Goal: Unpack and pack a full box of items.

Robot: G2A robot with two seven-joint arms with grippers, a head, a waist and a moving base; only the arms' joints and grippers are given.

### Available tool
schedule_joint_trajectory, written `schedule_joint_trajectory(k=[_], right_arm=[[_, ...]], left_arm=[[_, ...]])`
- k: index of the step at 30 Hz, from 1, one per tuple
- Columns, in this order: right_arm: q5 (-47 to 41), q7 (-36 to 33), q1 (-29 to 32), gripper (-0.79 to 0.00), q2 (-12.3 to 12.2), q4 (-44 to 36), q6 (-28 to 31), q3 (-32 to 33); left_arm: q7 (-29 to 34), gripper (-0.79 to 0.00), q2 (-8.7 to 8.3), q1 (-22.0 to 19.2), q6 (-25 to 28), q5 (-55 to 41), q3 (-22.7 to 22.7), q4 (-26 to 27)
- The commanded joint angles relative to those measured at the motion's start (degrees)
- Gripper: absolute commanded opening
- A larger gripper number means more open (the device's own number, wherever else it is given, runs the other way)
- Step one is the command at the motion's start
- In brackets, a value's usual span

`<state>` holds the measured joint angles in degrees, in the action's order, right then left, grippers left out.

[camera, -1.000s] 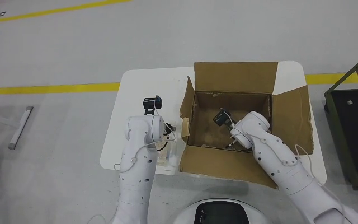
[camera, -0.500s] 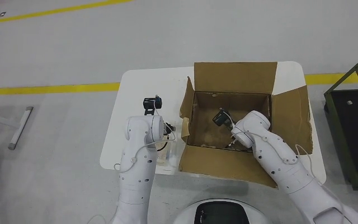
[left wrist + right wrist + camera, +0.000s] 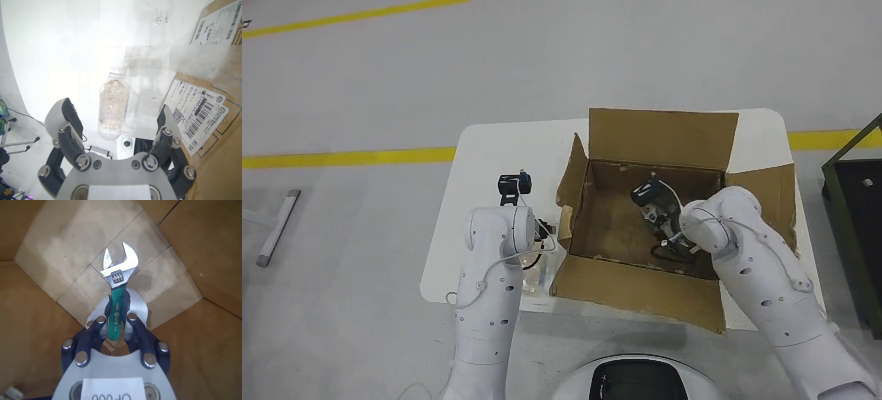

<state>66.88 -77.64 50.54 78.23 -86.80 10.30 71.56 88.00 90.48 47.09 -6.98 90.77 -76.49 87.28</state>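
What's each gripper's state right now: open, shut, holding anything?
Left gripper: open, holding nothing; the plastic bottle sits ungripped on the table.
Right gripper: shut on the wrench, inside the cardboard box.

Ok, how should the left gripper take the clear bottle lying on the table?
Take the bottle by its wide middle, probably straight down from above. It lies on its side on the table, and the open left gripper hangs over it, a finger to each side.
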Motion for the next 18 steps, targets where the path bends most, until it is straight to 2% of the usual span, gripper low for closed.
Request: schedule_joint_trajectory(k=[1, 5, 9, 14, 18], right_arm=[[-4.66, 1.01, 1.35, -0.785, -0.32, -2.82, 0.99, 2.73], [-15.80, 2.15, 4.07, -0.785, -1.09, -6.79, 3.73, 8.87], [-30.93, 1.35, 5.44, -0.785, -1.69, -7.45, 7.18, 13.81], [-50.57, -0.29, 6.22, -0.785, -2.39, -3.98, 10.80, 18.24], [-60.89, -2.04, 5.88, -0.785, -3.00, 0.15, 11.86, 20.02]], left_arm=[[0.00, 0.000, 0.00, 0.00, 0.00, 0.00, 0.00, 0.00], [0.00, 0.000, 0.00, 0.00, 0.00, 0.00, 0.00, 0.00], [0.00, 0.000, 0.00, 0.00, 0.00, 0.00, 0.00, 0.00], [0.00, 0.000, 0.00, 0.00, 0.00, 0.00, 0.00, 0.00], [0.00, 0.000, 0.00, 0.00, 0.00, 0.00, 0.00, 0.00]])
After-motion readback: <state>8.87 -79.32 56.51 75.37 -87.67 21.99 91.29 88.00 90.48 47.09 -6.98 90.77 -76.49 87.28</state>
